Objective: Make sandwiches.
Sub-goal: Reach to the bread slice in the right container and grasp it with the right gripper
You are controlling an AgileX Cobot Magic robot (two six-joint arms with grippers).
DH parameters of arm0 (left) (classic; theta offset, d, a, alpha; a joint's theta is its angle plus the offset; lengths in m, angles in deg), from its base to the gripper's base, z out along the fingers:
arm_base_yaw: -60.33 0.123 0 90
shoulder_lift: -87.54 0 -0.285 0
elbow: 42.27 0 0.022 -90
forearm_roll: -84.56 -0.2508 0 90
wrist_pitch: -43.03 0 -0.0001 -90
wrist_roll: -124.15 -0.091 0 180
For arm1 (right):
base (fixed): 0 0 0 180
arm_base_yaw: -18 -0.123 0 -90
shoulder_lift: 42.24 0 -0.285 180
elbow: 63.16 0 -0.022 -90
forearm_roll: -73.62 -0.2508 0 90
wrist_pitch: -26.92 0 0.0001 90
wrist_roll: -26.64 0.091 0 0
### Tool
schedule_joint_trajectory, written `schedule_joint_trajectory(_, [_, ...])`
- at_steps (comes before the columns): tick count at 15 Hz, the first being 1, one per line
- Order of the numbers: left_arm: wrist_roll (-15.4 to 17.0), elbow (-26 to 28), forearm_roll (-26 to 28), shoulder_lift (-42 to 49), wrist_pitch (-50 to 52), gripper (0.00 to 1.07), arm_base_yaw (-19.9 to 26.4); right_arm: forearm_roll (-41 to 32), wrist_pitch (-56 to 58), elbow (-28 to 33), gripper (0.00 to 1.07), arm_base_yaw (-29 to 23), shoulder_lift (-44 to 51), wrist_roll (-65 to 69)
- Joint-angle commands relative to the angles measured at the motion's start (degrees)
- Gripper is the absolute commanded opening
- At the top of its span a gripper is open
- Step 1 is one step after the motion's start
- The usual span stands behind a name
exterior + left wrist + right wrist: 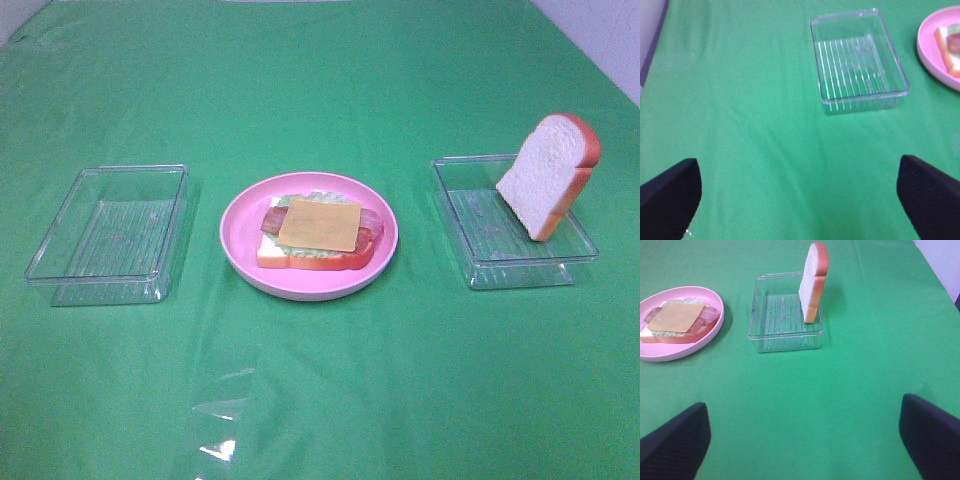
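Leaning upright in the right tray (pixel 480 262), the last bread slice (pixel 548 172) looks light and squashy — best pinched gently across its crust edges — while the open-faced stack (pixel 318 232) waits on the plate (pixel 240 250), both grippers spread wide, empty.

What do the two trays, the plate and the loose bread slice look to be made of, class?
Trays: clear rigid plastic, glossy; the cloth shows through and the floors are ribbed.
Plate: smooth pink plastic, probably, with a soft sheen.
Bread slice: likely matte foam or soft plastic, with flat, even colour.
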Motion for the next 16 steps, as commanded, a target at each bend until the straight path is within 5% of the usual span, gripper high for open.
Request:
schedule_joint_trajectory(1, [0.46,-0.29,1.49,13.01,0.80,0.99,-0.11,0.00,-0.29,0.17,0.98,0.00,1.38,0.34])
schedule_joint_trajectory(3, [1.15,-0.17,2.01,18.96,0.29,0.98,-0.11,0.00,-0.29,0.17,0.98,0.00,1.38,0.34])
schedule_joint_trajectory(8, [0.06,2.52,3.50,18.74,-6.99,0.97,-0.06,-0.11,-0.29,0.17,0.98,0.00,0.97,0.34])
schedule_joint_trajectory(11, [0.23,1.09,-0.40,18.74,-14.15,0.97,-0.06,-0.11,-0.29,0.17,0.98,0.00,0.97,0.34])
schedule_joint_trajectory(16, [1.15,1.15,-0.46,18.74,-13.87,0.97,-0.06,-0.11,-0.29,0.17,0.98,0.00,0.97,0.34])
